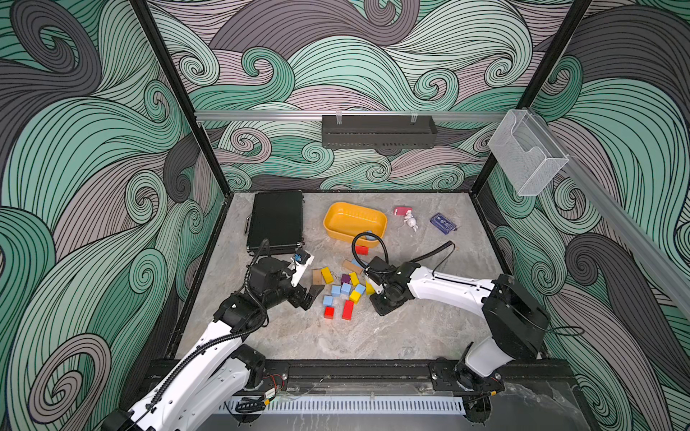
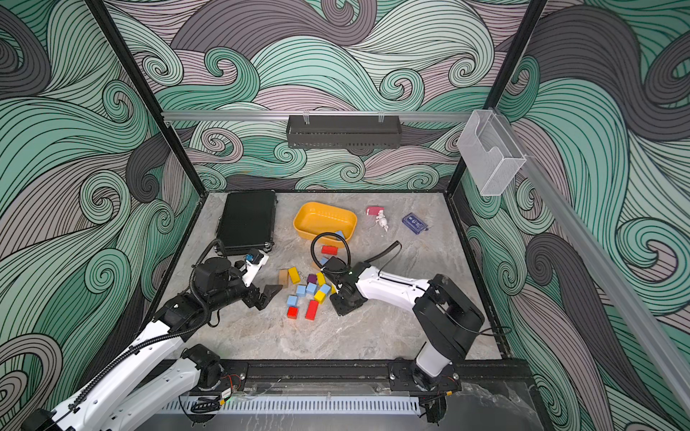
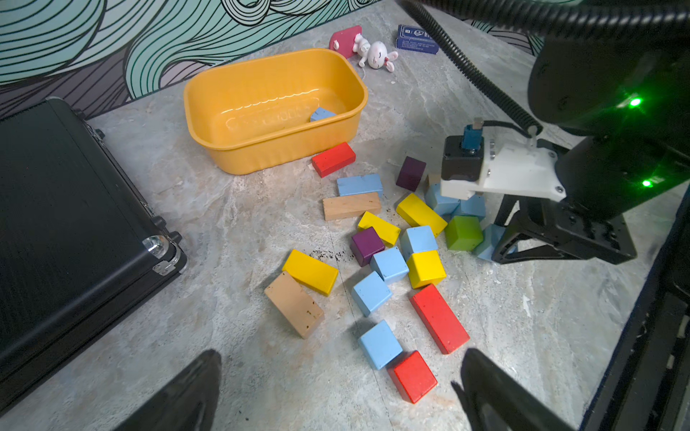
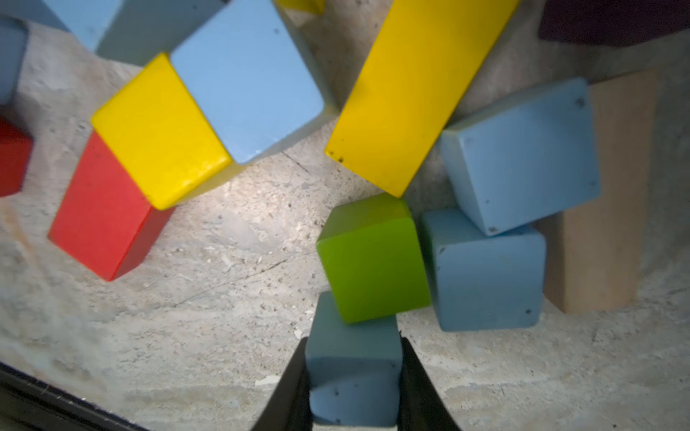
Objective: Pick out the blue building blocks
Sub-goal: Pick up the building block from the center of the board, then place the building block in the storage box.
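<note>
Blue is the block that the right gripper pinches tight, down low by the grey table and right beside a green block. The left gripper hangs spread wide with nothing in it, just left of the heap where more blue blocks lie mixed with other colours. Farther back, one more blue block lies inside the yellow tub, close to its near wall.

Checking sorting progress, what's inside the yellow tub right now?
One blue block lies in the yellow tub, against its wall. The tub's own wall hides a strip of its floor.
</note>
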Controlling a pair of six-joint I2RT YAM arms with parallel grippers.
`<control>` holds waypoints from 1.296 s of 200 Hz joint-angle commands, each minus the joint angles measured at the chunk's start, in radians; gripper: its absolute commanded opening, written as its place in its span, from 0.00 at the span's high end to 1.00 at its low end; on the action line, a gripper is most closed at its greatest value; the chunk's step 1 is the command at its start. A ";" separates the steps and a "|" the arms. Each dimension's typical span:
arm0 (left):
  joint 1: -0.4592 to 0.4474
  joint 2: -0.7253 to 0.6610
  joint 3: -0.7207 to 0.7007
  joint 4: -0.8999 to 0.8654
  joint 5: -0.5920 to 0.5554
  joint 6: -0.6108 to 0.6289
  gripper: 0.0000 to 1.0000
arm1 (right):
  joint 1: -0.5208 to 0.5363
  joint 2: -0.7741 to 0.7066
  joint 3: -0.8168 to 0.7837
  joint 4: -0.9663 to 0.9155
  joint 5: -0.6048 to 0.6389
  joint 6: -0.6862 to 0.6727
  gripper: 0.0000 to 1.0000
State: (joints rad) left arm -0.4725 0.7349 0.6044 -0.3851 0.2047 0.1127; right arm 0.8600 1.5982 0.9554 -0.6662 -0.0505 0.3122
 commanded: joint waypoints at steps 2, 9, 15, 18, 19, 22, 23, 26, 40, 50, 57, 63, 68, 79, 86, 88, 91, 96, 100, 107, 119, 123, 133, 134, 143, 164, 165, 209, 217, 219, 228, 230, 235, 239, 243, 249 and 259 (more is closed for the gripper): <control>-0.004 -0.012 0.068 -0.027 -0.030 -0.040 0.01 | 0.007 -0.065 0.005 -0.014 -0.062 0.044 1.00; -0.003 -0.007 0.080 -0.035 -0.029 -0.043 0.01 | 0.006 -0.079 0.005 -0.014 -0.072 0.053 1.00; -0.003 -0.003 0.087 -0.040 -0.030 -0.045 0.01 | 0.007 -0.094 0.006 -0.014 -0.079 0.058 1.00; -0.003 0.000 0.091 -0.042 -0.032 -0.046 0.01 | 0.005 -0.102 0.006 -0.013 -0.081 0.061 1.00; -0.003 0.001 0.093 -0.042 -0.033 -0.047 0.01 | 0.006 -0.105 0.006 -0.013 -0.081 0.061 1.00; -0.003 0.000 0.096 -0.044 -0.038 -0.049 0.02 | 0.006 -0.114 0.008 -0.013 -0.081 0.063 1.00; -0.003 0.000 0.099 -0.046 -0.040 -0.051 0.02 | 0.007 -0.117 0.007 -0.013 -0.081 0.064 1.00; -0.003 0.002 0.103 -0.049 -0.046 -0.054 0.01 | 0.005 -0.125 0.008 -0.013 -0.080 0.065 1.00; -0.003 0.009 0.131 -0.064 -0.076 -0.067 0.01 | 0.005 -0.164 0.012 -0.014 -0.075 0.065 1.00; -0.003 0.012 0.153 -0.078 -0.097 -0.069 0.01 | 0.005 -0.188 0.017 -0.012 -0.073 0.060 1.00; -0.003 0.014 0.168 -0.084 -0.114 -0.069 0.01 | 0.004 -0.204 0.021 -0.011 -0.066 0.059 1.00; -0.003 0.014 0.177 -0.084 -0.126 -0.069 0.01 | 0.002 -0.215 0.027 -0.008 -0.058 0.060 1.00; -0.003 0.014 0.187 -0.087 -0.134 -0.068 0.01 | -0.002 -0.224 0.030 -0.008 -0.057 0.062 1.00; -0.002 0.017 0.206 -0.084 -0.143 -0.064 0.01 | -0.009 -0.241 0.042 -0.009 -0.056 0.061 1.00; -0.003 0.019 0.216 -0.081 -0.148 -0.066 0.01 | -0.014 -0.251 0.051 -0.008 -0.058 0.061 1.00; -0.002 0.021 0.217 -0.078 -0.151 -0.070 0.01 | -0.015 -0.254 0.053 -0.007 -0.057 0.061 1.00; -0.003 0.021 0.221 -0.074 -0.154 -0.075 0.01 | -0.017 -0.258 0.056 -0.007 -0.057 0.059 1.00; -0.003 0.023 0.226 -0.067 -0.158 -0.082 0.01 | -0.021 -0.263 0.063 -0.008 -0.057 0.057 1.00; -0.003 0.024 0.230 -0.063 -0.159 -0.088 0.01 | -0.023 -0.265 0.069 -0.007 -0.052 0.053 1.00; -0.003 0.027 0.234 -0.055 -0.157 -0.093 0.02 | -0.027 -0.270 0.079 -0.007 -0.046 0.046 1.00; -0.003 0.037 0.246 -0.047 -0.155 -0.097 0.01 | -0.035 -0.276 0.098 -0.008 -0.044 0.035 1.00; -0.002 0.039 0.250 -0.047 -0.155 -0.097 0.01 | -0.038 -0.277 0.102 -0.008 -0.045 0.033 1.00; -0.002 0.052 0.263 -0.048 -0.168 -0.097 0.01 | -0.045 -0.282 0.114 -0.009 -0.047 0.026 1.00; -0.002 0.054 0.264 -0.049 -0.171 -0.098 0.01 | -0.047 -0.282 0.117 -0.008 -0.046 0.023 1.00; -0.002 0.065 0.279 -0.058 -0.195 -0.097 0.01 | -0.050 -0.287 0.125 -0.006 -0.050 0.016 1.00; -0.002 0.084 0.308 -0.075 -0.253 -0.084 0.01 | -0.071 -0.291 0.152 0.007 -0.069 0.004 1.00; -0.002 0.084 0.309 -0.075 -0.255 -0.083 0.01 | -0.072 -0.291 0.154 0.007 -0.069 0.004 1.00; 0.000 0.135 0.355 -0.074 -0.278 -0.066 0.01 | -0.112 -0.275 0.215 0.030 -0.038 -0.003 1.00; 0.000 0.150 0.363 -0.068 -0.278 -0.070 0.01 | -0.121 -0.268 0.225 0.041 -0.030 -0.002 1.00; 0.000 0.155 0.364 -0.066 -0.278 -0.072 0.01 | -0.123 -0.265 0.226 0.042 -0.030 0.000 1.00; 0.002 0.175 0.368 -0.051 -0.278 -0.079 0.01 | -0.136 -0.254 0.238 0.051 -0.026 0.002 1.00; 0.002 0.180 0.369 -0.047 -0.278 -0.081 0.01 | -0.138 -0.251 0.242 0.051 -0.026 0.002 1.00; 0.002 0.192 0.372 -0.042 -0.278 -0.083 0.01 | -0.145 -0.243 0.250 0.051 -0.023 0.004 1.00; 0.002 0.203 0.375 -0.036 -0.277 -0.085 0.01 | -0.150 -0.235 0.259 0.050 -0.019 0.003 1.00; 0.002 0.211 0.377 -0.031 -0.278 -0.088 0.01 | -0.155 -0.227 0.268 0.051 -0.015 0.001 1.00; 0.003 0.225 0.380 -0.022 -0.283 -0.092 0.01 | -0.163 -0.215 0.280 0.052 -0.013 -0.003 1.00; 0.004 0.245 0.381 -0.003 -0.287 -0.100 0.02 | -0.174 -0.194 0.305 0.051 -0.007 -0.010 1.00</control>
State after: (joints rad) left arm -0.4725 0.9409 0.9482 -0.4301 -0.0574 0.0341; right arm 0.7128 1.3579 1.2060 -0.6327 -0.0925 0.3210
